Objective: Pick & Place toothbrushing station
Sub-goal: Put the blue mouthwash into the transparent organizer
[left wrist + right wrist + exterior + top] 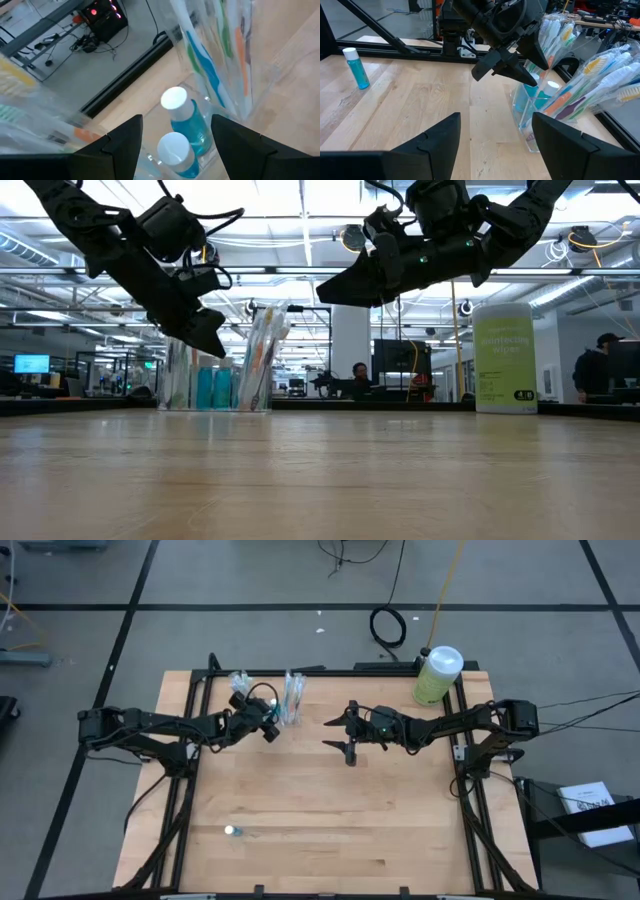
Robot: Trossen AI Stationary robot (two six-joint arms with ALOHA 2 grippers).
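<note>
We see the toothbrushing station (pixel 272 698), a clear plastic holder of tall compartments with wrapped toothbrushes and small blue white-capped bottles (pixel 181 120), standing near the wooden table's (pixel 320 830) far edge. The left gripper (pixel 268 727) hovers just above it with fingers spread, gripping nothing. The right gripper (pixel 345 740) hangs open over mid-table (a tall green white-capped bottle (pixel 436 675) stands at the far right corner).

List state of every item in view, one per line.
toothbrushing station: upright at the table's far edge, holding wrapped toothbrushes and blue bottles.
left gripper: open, above the station.
right gripper: open, empty, mid-table.
green bottle: upright, capped.
small blue bottle: alone near the front.
</note>
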